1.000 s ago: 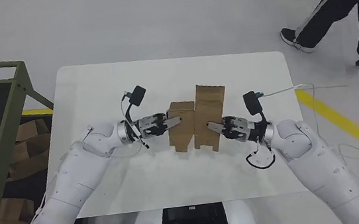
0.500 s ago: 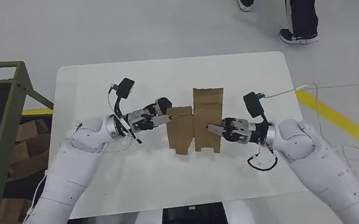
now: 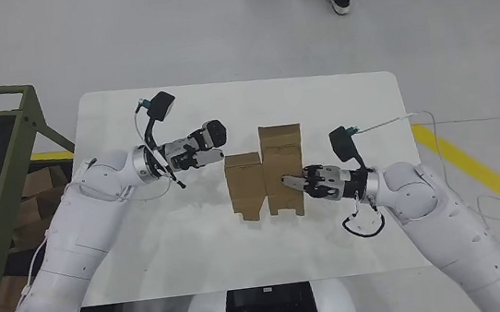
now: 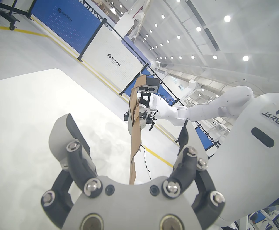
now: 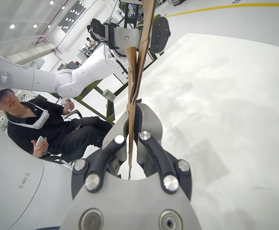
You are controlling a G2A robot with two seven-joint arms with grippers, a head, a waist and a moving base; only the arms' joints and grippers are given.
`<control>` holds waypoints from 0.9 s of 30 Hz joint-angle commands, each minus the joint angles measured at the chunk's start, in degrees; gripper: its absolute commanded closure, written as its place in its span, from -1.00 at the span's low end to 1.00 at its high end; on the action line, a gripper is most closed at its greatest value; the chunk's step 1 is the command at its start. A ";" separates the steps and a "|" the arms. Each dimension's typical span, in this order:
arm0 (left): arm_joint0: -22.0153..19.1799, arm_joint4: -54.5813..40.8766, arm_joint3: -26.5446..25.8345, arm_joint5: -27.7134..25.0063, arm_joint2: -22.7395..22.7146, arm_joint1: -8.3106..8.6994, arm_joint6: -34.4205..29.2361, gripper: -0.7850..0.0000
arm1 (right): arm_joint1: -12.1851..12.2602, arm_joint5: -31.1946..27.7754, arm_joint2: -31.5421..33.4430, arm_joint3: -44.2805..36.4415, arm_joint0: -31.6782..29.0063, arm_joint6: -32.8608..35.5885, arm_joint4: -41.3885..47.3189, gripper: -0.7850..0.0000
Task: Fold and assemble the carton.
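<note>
The right claw (image 3: pixel 292 181) is clamping the flattened brown carton (image 3: pixel 265 168) by its right edge, over the middle of the white desk (image 3: pixel 149 251) and well apart from every desk edge. The left claw (image 3: pixel 218 141) is gaping wide just beside the carton's left edge, touching nothing.

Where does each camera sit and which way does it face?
Top view: above the arms, looking down at the white table; both arms, open left gripper, right gripper shut on the flat brown cardboard carton.
Left wrist view: on that wrist, facing the carton edge-on, right arm beyond; own gripper in front.
Right wrist view: on that wrist, facing along the carton its own gripper clamps, toward the left gripper.
Shared: both wrist views show the carton.
</note>
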 commanded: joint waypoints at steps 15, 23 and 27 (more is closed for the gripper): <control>0.37 4.90 -1.58 0.78 0.13 -0.26 3.59 -1.00 | 0.04 0.84 0.02 0.17 -1.29 -1.41 0.12 1.00; -3.04 9.49 0.60 -3.47 2.68 -0.68 3.47 -1.00 | 0.22 0.76 -0.86 1.27 -0.08 2.12 4.39 1.00; -4.20 9.60 1.80 -5.17 4.66 -0.45 5.17 -1.00 | 0.22 1.00 -1.18 1.32 0.45 2.94 4.69 1.00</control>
